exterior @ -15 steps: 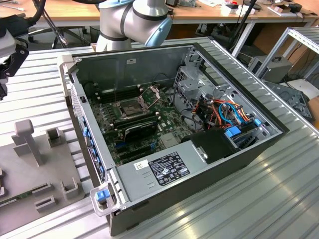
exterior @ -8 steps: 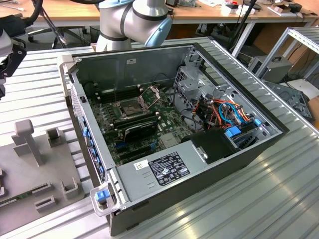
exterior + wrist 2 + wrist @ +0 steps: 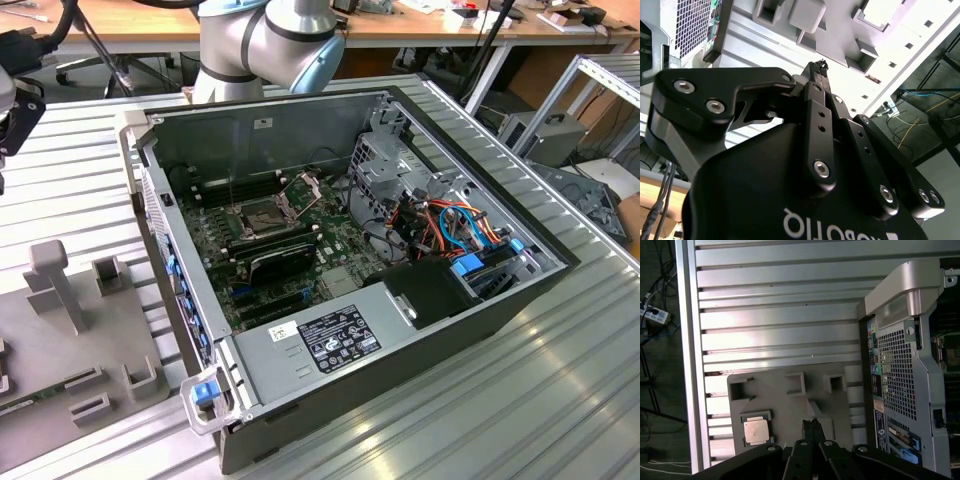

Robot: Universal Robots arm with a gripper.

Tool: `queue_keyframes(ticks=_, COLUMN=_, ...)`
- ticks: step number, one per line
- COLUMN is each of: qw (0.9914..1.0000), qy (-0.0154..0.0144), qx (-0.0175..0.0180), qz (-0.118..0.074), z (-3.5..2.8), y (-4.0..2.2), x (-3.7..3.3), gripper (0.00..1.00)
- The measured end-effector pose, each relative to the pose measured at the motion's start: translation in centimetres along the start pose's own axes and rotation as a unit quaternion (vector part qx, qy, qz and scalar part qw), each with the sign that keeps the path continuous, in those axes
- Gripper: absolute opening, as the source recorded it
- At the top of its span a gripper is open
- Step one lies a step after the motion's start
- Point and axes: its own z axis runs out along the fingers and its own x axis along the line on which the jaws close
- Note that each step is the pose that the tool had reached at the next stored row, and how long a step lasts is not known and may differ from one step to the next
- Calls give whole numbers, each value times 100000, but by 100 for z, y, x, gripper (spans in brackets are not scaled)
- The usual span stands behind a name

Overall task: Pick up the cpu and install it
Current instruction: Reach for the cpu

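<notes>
Closest to the cameras, the gripper [image 3: 812, 423] [image 3: 819, 68] has its two black fingers pressed together with nothing between them, as both wrist views show. It hangs above a grey tray [image 3: 790, 402] without touching it. In the first wrist view the cpu [image 3: 756, 431] lies flat in a square pocket of that tray, its pale silver face up, near the fingertips but clearly apart from them. The other pockets seen along the tray's far edge are bare. The tray rests on a ribbed metal table [image 3: 780, 315], beside the perforated back end of an open computer case [image 3: 900, 365]. In the exterior view the tray [image 3: 110, 325] sits at the exterior view's left, with the case [image 3: 300, 130] lying on its side in the middle of the table [image 3: 560, 380]. Inside the case is a green motherboard [image 3: 330, 240], and on it a dark socket [image 3: 258, 212] with its metal frame [image 3: 300, 190] swung up. Behind the case stands the thick grey arm [image 3: 270, 40], with wooden benches beyond it.
</notes>
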Motion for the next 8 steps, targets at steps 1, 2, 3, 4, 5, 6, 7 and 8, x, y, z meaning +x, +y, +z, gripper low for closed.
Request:
queue_keyframes(ticks=1, qw=100000, qy=-4, qx=-2, qz=0, z=0, y=-1, x=9, gripper=11)
queue_keyframes(ticks=2, qw=100000, qy=-3, qx=-1, qz=-1, z=0, y=-1, x=18, gripper=11)
queue_keyframes(ticks=3, qw=100000, qy=-3, qx=-1, qz=-1, z=1, y=-2, x=27, gripper=11)
queue_keyframes(ticks=4, qw=100000, qy=-3, qx=-4, qz=-1, z=1, y=-3, x=32, gripper=11)
queue_keyframes(ticks=5, qw=100000, qy=-3, qx=-1, qz=-2, z=1, y=-3, x=37, gripper=11)
queue_keyframes(ticks=6, qw=100000, qy=-3, qx=-3, qz=0, z=1, y=-3, x=46, gripper=11)
queue_keyframes(ticks=7, qw=100000, qy=-2, qx=-1, qz=2, z=1, y=-4, x=51, gripper=11)
queue_keyframes(ticks=8, qw=100000, qy=-4, qx=-3, qz=0, z=1, y=-4, x=56, gripper=11)
